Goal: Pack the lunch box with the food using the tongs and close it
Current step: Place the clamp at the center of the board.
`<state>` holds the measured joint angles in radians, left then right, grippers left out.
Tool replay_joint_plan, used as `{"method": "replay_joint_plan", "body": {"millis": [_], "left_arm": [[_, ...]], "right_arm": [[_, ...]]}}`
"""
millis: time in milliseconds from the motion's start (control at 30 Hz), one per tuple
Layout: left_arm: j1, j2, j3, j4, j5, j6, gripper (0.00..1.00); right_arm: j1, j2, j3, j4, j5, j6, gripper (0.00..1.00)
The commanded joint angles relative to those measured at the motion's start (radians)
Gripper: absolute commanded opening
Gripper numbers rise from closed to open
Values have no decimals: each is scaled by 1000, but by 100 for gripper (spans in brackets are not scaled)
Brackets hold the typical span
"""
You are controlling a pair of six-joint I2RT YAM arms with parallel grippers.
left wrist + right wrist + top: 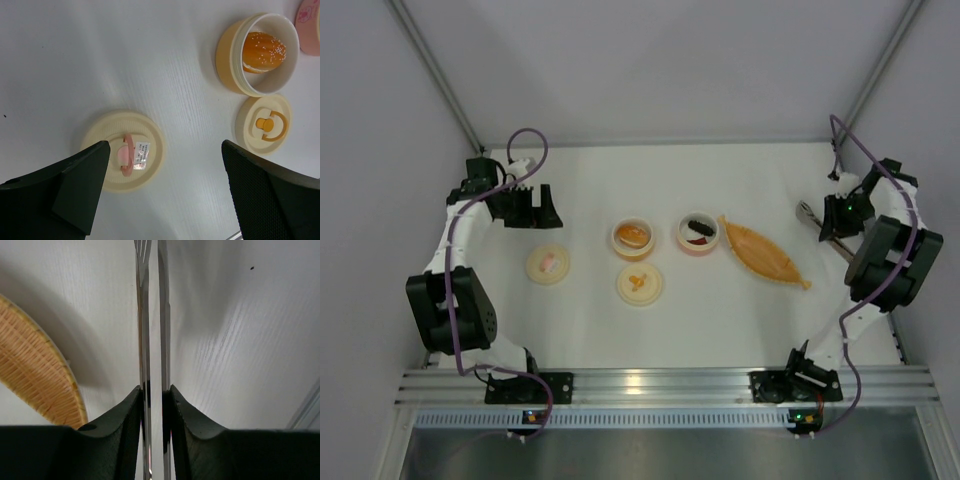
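Shiny smooth metal tongs (163,300), woven wicker tray (35,375), matt white faintly ribbed table (240,340)

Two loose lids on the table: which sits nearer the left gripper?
The pink-handled lid, right beside the left gripper; the orange-handled lid lies farther right.

Bare surface (720,335) runs along the near edge and again in a broad band toward the back wall (660,70). Between them a loose row blocks the middle: the pink-handled lid (548,264), the bun bowl (633,255) with the orange-handled lid (640,284) just beside it, the second bowl (699,250), and the orange boat-shaped tray (765,255), its tip crowding that bowl. A clear gap separates the pink-handled lid from the bun bowl. At right, the tongs (817,222), pinched in the right end effector (832,212), occupy the lane between tray and side wall (935,150).
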<state>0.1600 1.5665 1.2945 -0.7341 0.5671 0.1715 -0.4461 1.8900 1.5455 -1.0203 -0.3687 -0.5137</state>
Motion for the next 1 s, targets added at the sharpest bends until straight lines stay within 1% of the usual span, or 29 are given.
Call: {"method": "replay_joint_plan", "body": {"millis": [0, 67, 233, 333, 367, 500, 533, 567, 633, 667, 833, 967], "left_arm": [[1, 0, 22, 7, 7, 6, 98], [0, -2, 17, 10, 4, 10, 98], [0, 9, 22, 12, 11, 5, 98], [0, 7, 20, 12, 7, 6, 98], [1, 6, 19, 12, 7, 10, 98], [0, 7, 11, 12, 10, 10, 98], [0, 7, 11, 13, 16, 10, 98], [0, 7, 12, 12, 17, 8, 98], [0, 6, 14, 10, 19, 8, 98], [0, 3, 14, 10, 16, 10, 98], [1, -17, 11, 6, 7, 14, 98], [1, -34, 12, 7, 11, 8, 98]], "right_arm": [[3, 18, -50, 179, 42, 49, 26], [4, 33, -65, 199, 45, 31, 28], [18, 110, -73, 189, 73, -11, 33], [20, 107, -90, 201, 82, -28, 40], [20, 104, -96, 203, 82, -34, 45], [30, 104, -105, 209, 99, -46, 53], [33, 104, -105, 209, 103, -49, 59], [37, 103, -105, 207, 106, -52, 71], [41, 97, -105, 204, 108, -55, 86], [41, 93, -101, 201, 109, -55, 99], [41, 55, -68, 163, 105, -60, 99], [43, 14, 20, 103, 64, -46, 99]]}}
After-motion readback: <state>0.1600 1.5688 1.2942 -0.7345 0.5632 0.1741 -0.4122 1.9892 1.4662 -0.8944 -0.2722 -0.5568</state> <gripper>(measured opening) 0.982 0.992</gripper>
